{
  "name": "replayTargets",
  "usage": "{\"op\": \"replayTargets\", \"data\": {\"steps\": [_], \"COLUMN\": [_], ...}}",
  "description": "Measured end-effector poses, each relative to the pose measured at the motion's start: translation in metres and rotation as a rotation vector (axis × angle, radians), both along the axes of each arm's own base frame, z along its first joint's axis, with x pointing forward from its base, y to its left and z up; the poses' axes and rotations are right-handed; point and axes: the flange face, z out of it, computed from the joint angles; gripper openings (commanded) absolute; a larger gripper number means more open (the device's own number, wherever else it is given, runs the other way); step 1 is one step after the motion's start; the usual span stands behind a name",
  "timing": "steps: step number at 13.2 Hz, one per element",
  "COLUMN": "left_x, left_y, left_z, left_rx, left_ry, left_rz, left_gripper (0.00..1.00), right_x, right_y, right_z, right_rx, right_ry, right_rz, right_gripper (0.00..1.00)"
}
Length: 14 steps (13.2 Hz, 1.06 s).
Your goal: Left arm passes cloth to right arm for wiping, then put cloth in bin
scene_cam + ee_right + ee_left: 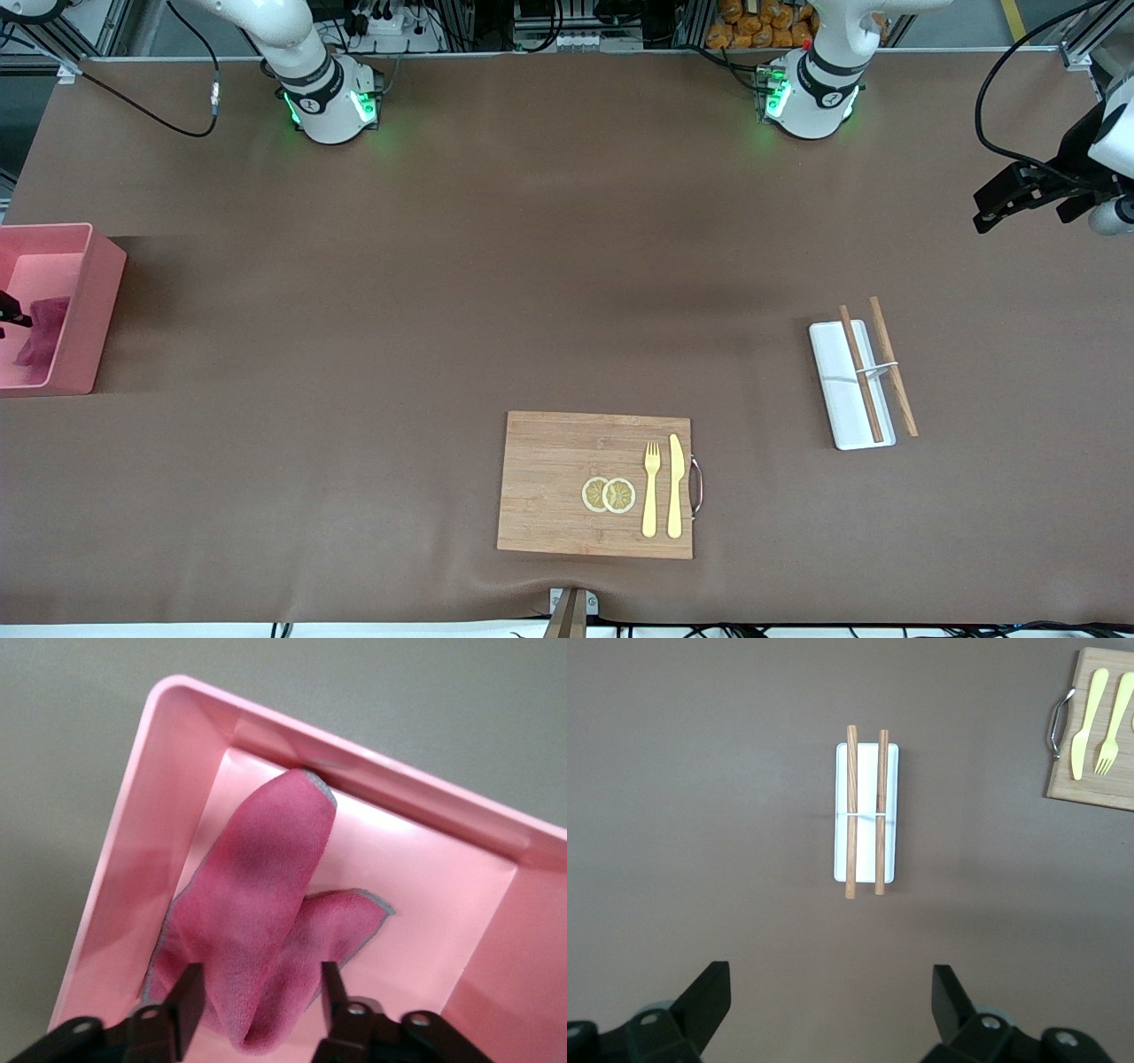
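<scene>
The crimson-pink cloth (pixel 44 341) lies crumpled in the salmon-pink bin (pixel 93 292) at the right arm's end of the table. In the right wrist view the cloth (pixel 266 868) leans folded against the bin's wall (pixel 168 797), grey edging showing. My right gripper (pixel 257 992) hangs over the bin, open, its fingers on either side of the cloth's fold with gaps showing. Only a bit of it (pixel 9 315) shows at the front view's edge. My left gripper (pixel 983 213) waits open and empty above the table at the left arm's end (pixel 831 992).
A white tray (pixel 837 381) with two wooden chopsticks (pixel 890 363) lies below the left gripper and shows in the left wrist view (pixel 866 788). A wooden cutting board (pixel 549 483) with lemon slices, a yellow fork and a knife lies near the front edge.
</scene>
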Motion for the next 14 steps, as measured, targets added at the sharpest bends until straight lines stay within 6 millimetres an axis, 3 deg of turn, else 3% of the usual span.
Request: {"op": "replayTargets", "data": {"steps": [3,5,8,10,12,14], "left_x": [0.000,0.000,0.000,-0.001,-0.001,-0.001], "left_y": [-0.001,-0.003,-0.006,-0.009,-0.010,-0.011], "left_z": [0.000,0.000,0.000,0.000,0.000,0.000], "left_rx": [0.000,0.000,0.001,0.001,0.001,0.001], "left_ry": [0.000,0.000,0.000,0.000,0.000,-0.001], "left_rz": [-0.003,-0.007,-0.012,-0.016,-0.019,-0.020], "left_gripper": [1.00,1.00,1.00,1.00,1.00,1.00], "right_x": [0.012,0.025,0.045,0.051,0.056,0.059], "right_y": [0.016,0.041,0.106,0.159,0.208,0.249], "right_z": [0.017,0.055,0.129,0.167,0.190,0.200], "right_rx": [0.042,0.058,0.034,0.014,-0.015,-0.037], "right_ry": [0.006,0.017,0.071,0.142,0.188,0.200], "right_rz": [-0.007,-0.080,-0.145,-0.206,-0.271,-0.303], "right_gripper": [1.00,1.00,1.00,1.00,1.00,1.00]}}
